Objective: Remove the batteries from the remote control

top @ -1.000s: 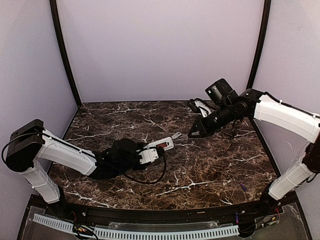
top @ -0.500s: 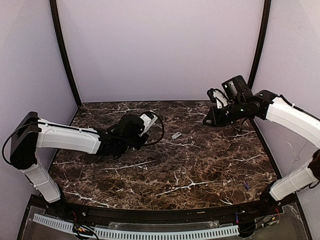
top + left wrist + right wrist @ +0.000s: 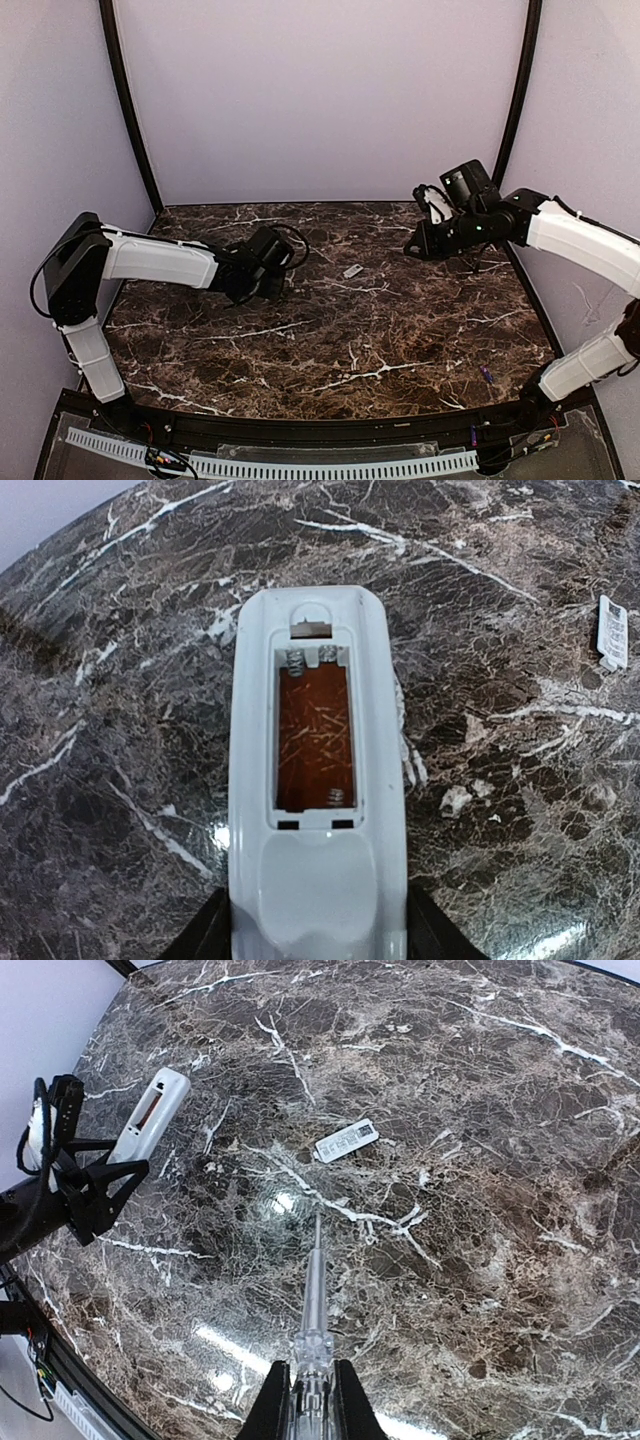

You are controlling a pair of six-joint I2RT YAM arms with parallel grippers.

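My left gripper (image 3: 318, 920) is shut on the near end of the white remote control (image 3: 316, 730), held back side up just above the marble. Its open recess (image 3: 313, 735) shows a reddish-brown surface with spring coils at the far end; I cannot make out separate batteries. In the top view this gripper (image 3: 272, 268) is at the back left, with the remote hidden under it. My right gripper (image 3: 312, 1385) is shut on a clear-handled tool (image 3: 314, 1290) with a thin metal tip, held in the air at the back right (image 3: 415, 245). The right wrist view shows the remote (image 3: 150, 1112) far left.
The small pale-grey cover piece (image 3: 352, 271) lies flat on the marble table (image 3: 400, 330) between the arms, also in the wrist views (image 3: 611, 632) (image 3: 346, 1141). A tiny dark slim item (image 3: 486, 373) lies at the front right, too small to identify. Purple walls enclose the table.
My left arm has carried the remote from the table's middle to the back left. My right gripper, still holding the tool, has pulled back to the right, away from the cover piece.
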